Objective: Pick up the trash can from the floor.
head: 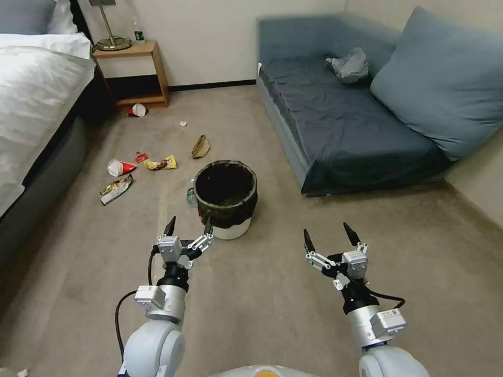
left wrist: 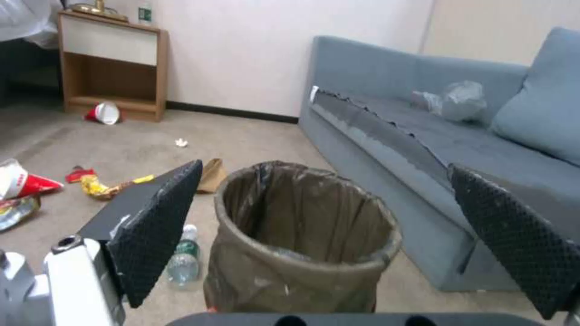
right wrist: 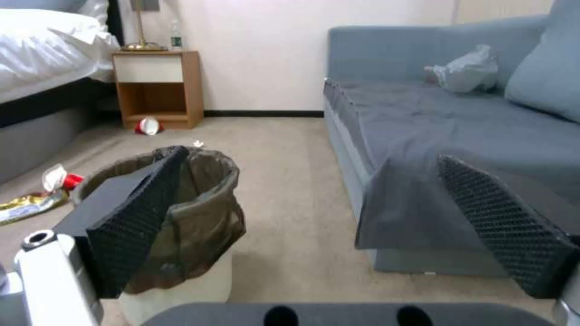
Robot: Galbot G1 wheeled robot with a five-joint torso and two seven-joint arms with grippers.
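The trash can (head: pixel 226 200) is a small round white bin with a dark bag liner folded over its upper half; it stands upright on the beige carpet floor (head: pixel 262 293). My left gripper (head: pixel 188 226) is open just short of the can's near side, one fingertip close to the rim. In the left wrist view the trash can (left wrist: pixel 302 244) sits between the spread fingers (left wrist: pixel 154 231). My right gripper (head: pixel 331 235) is open, empty, off to the can's right. The right wrist view shows the trash can (right wrist: pixel 181 235) beside one of its fingers (right wrist: pixel 136 222).
A blue sofa (head: pixel 356 120) with a crumpled bag (head: pixel 350 66) stands to the right. The bed (head: pixel 36 99) and a wooden nightstand (head: pixel 135 73) are at the left. Wrappers (head: pixel 116 188), a red cup (head: pixel 137 110) and a plastic bottle (left wrist: pixel 183 258) lie on the floor near the can.
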